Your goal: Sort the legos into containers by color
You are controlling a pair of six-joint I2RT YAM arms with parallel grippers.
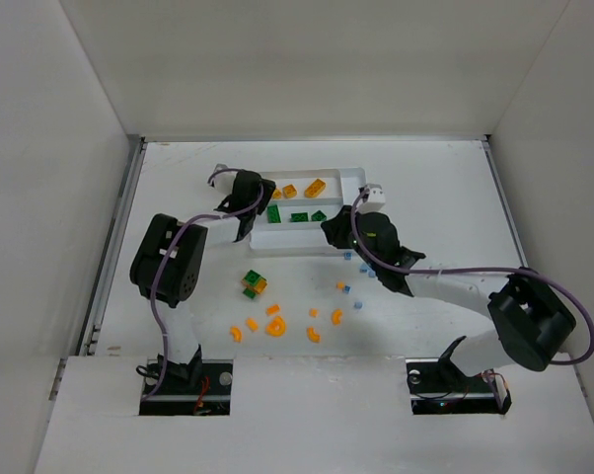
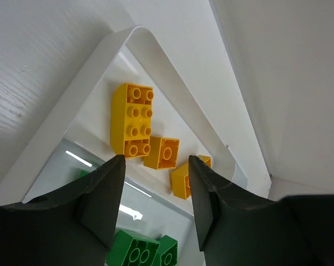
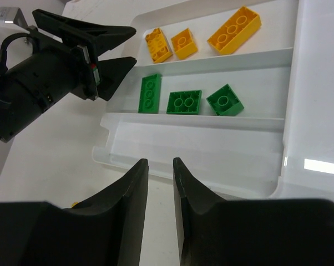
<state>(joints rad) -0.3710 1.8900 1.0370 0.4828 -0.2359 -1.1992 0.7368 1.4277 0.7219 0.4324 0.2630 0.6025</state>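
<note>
A white table [image 1: 455, 197], boxed in by white walls, is seen from above, and the white tray [image 1: 292, 237] lies at its far middle. Only the overhead view shows the loose pieces on the table nearer the arm bases. These are orange curved pieces [image 1: 274, 324], pale blue pieces [image 1: 343, 288] and a small green-and-yellow stack [image 1: 252, 283]. All of them lie outside the tray.

The slots are shown most clearly in the right wrist view. Three yellow bricks [image 3: 235, 30] lie in the far slot and three green bricks [image 3: 183, 102] in the middle one. The right gripper [image 3: 160, 163] is held just at the tray's near rim, with its fingers drawn close and only a narrow gap left. Nothing is pinched between them. In that same view the left gripper [image 3: 135, 45] is seen from outside, over the left end of the tray. Its fingers are about half open and nothing is held.

In the left wrist view the yellow bricks are seen close, in the rounded corner of the tray. One long brick with eight studs lies there with two smaller ones beside it. Green bricks show at the bottom edge of that view, in the neighbouring slot.
</note>
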